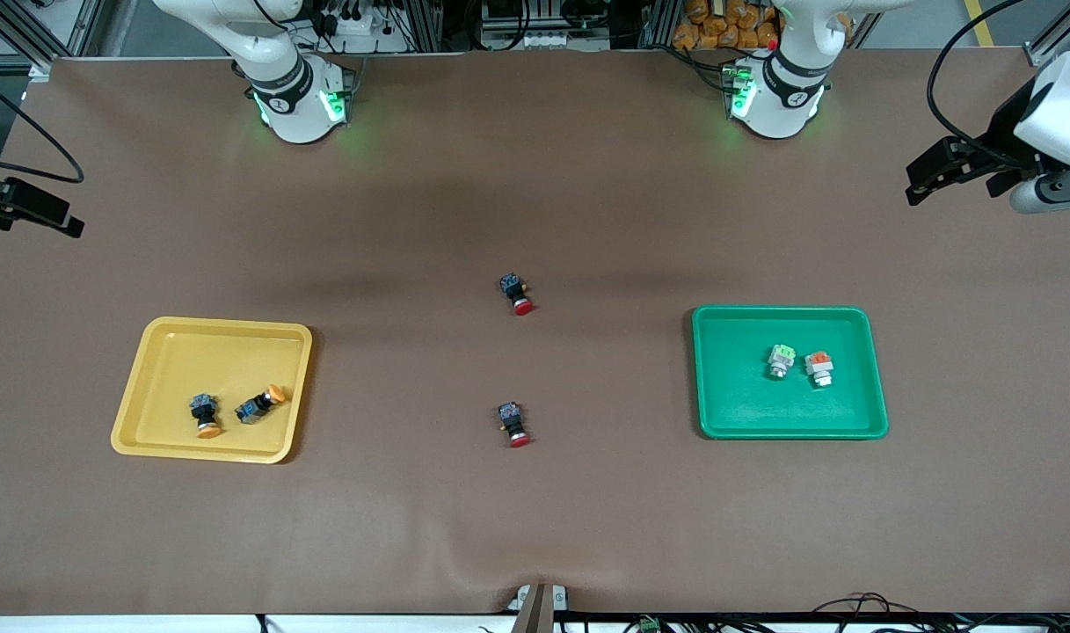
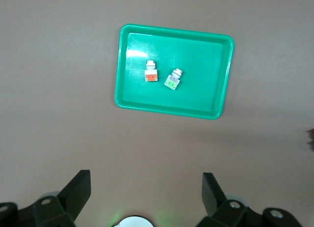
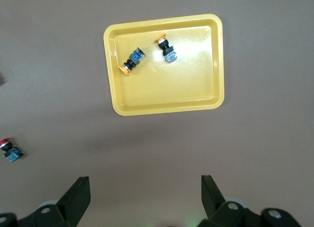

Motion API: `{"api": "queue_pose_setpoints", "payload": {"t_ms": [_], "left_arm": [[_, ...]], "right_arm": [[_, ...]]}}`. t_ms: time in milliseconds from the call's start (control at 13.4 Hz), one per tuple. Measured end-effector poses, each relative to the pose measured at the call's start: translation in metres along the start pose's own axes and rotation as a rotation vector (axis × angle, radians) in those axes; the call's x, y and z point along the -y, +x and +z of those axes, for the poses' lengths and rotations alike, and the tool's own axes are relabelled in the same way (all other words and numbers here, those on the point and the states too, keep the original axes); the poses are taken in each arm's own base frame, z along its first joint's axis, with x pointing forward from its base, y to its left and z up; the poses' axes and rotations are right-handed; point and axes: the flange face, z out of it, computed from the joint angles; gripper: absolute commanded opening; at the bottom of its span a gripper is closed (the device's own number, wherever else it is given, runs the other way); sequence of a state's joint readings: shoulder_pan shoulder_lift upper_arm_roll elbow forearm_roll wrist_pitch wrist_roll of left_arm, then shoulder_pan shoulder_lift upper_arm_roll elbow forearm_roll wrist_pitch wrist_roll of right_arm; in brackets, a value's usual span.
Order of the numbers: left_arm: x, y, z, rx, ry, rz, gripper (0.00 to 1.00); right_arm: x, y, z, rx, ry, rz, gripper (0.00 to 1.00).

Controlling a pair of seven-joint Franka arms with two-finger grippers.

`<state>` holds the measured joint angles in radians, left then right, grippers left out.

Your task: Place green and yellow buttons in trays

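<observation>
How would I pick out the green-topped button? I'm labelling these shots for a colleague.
Find the green tray at the left arm's end of the table. Two silver buttons stand in it side by side. Yours is the green-topped button, nearer the table's middle; the orange-topped button beside it differs only in its orange block.

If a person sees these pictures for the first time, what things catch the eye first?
First the two bright trays: the yellow tray at the right arm's end, holding two orange-capped buttons, and the green tray at the left arm's end, holding two silver buttons. Between them, two red-capped buttons lie on the bare brown table.
</observation>
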<state>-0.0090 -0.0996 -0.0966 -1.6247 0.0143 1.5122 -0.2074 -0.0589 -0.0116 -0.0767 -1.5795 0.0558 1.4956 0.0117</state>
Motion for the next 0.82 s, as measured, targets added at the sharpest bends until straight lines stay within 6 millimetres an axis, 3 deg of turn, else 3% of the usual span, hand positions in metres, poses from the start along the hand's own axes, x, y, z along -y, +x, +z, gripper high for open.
{"api": "queue_pose_setpoints", "payload": {"t_ms": [298,819], "left_arm": [[0.009,0.001,-0.009,-0.011,-0.003,-0.008,1.00],[0.034,0.006,-0.005,0.004,-0.001,0.024,1.00]], "right_arm": [[0.000,0.000,0.000,0.000,0.000,0.000,1.00],[0.000,0.000,0.000,-0.003,0.000,0.000,1.00]]}}
